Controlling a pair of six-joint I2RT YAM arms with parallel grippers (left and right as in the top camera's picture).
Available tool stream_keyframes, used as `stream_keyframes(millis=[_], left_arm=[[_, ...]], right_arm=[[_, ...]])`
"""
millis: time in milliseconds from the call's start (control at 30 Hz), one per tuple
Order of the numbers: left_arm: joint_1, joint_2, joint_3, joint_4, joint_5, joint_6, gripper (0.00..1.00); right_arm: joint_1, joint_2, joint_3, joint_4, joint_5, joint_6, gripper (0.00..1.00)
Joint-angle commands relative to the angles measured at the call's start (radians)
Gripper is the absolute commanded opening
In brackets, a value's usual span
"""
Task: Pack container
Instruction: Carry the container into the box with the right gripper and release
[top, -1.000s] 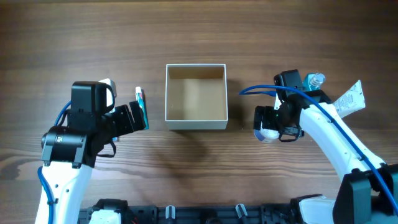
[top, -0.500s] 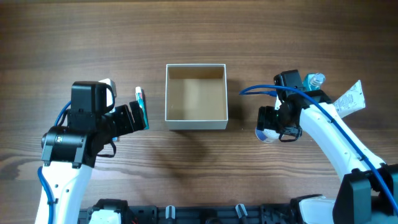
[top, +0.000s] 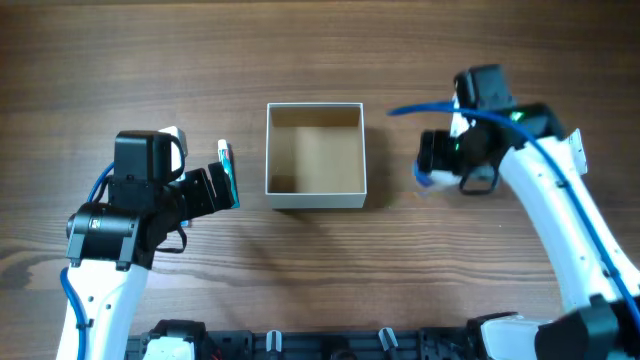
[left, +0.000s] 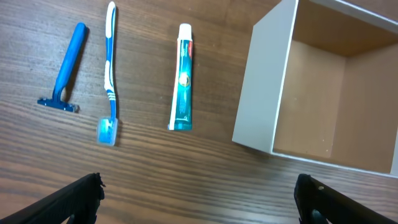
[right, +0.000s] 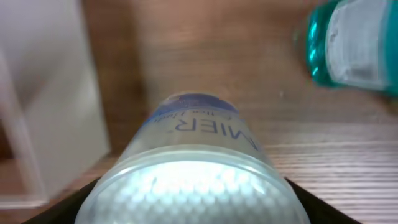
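Note:
The container (top: 315, 192) is a square, shallow box with white walls and a tan inside, standing mid-table; it holds nothing. It also shows in the left wrist view (left: 261, 87) and as a white wall in the right wrist view (right: 43, 118). My right gripper (top: 440, 165) is shut on a round white jar (right: 199, 124) with a blue label, held above the table just right of the container. My left gripper (left: 198, 183) is open and empty, left of the container, above a teal toothpaste tube (left: 182, 78), a blue-white toothbrush (left: 110, 68) and a blue razor (left: 67, 65).
A teal bottle (right: 354, 43) lies on the table to the right of the jar. A white packet (top: 578, 150) peeks out behind the right arm. The toothpaste tube (top: 227, 160) partly shows beside the left arm in the overhead view.
My right gripper has lifted the jar and carried it toward the far side of the table, level with the container. The left arm has not moved.

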Motion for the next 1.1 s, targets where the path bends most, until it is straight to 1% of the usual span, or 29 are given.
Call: stream_keyframes(millis=[0, 67, 133, 200, 233, 300, 400, 533, 667, 867, 933, 967, 1033, 1067], left_arm=[[-0.003, 0.000, 0.018, -0.001, -0.004, -0.005, 1.00], [-0.003, 0.000, 0.018, -0.013, -0.039, -0.005, 1.00], [0.008, 0.000, 0.019, -0.032, -0.072, -0.006, 1.00], [0.056, 0.000, 0.019, -0.051, -0.071, -0.035, 1.00], [0.101, 0.000, 0.021, -0.070, -0.068, -0.058, 1.00], [0.175, 0.000, 0.036, -0.111, -0.067, -0.057, 1.00], [0.212, 0.000, 0.043, -0.129, -0.068, -0.054, 1.00], [0.212, 0.000, 0.043, -0.126, -0.071, -0.054, 1.00], [0.212, 0.000, 0.043, -0.125, -0.071, -0.054, 1.00], [0.212, 0.000, 0.043, -0.124, -0.071, -0.054, 1.00], [0.212, 0.000, 0.043, -0.125, -0.071, -0.054, 1.00], [0.212, 0.000, 0.043, -0.126, -0.071, -0.054, 1.00], [0.212, 0.000, 0.043, -0.126, -0.071, -0.054, 1.00], [0.212, 0.000, 0.043, -0.126, -0.071, -0.054, 1.00]], right_arm=[[0.105, -0.016, 0.283, -0.032, -0.010, -0.062, 0.04], [0.213, -0.016, 0.375, 0.000, -0.009, -0.062, 0.04], [0.319, -0.009, 0.400, 0.061, 0.020, -0.061, 0.04], [0.409, 0.032, 0.401, 0.108, 0.065, -0.061, 0.04], [0.450, 0.069, 0.402, 0.119, 0.089, -0.061, 0.04], [0.501, 0.143, 0.414, 0.127, 0.130, -0.053, 0.04], [0.523, 0.255, 0.449, 0.158, 0.140, -0.034, 0.04], [0.523, 0.422, 0.483, 0.213, 0.140, -0.011, 0.04], [0.523, 0.521, 0.483, 0.267, 0.132, -0.008, 0.04], [0.522, 0.609, 0.483, 0.335, 0.105, -0.011, 0.05], [0.519, 0.615, 0.483, 0.362, 0.106, -0.011, 0.13], [0.518, 0.616, 0.483, 0.382, 0.106, -0.013, 0.24], [0.518, 0.616, 0.483, 0.402, 0.106, -0.035, 0.34], [0.518, 0.616, 0.483, 0.397, 0.105, -0.035, 0.49]])
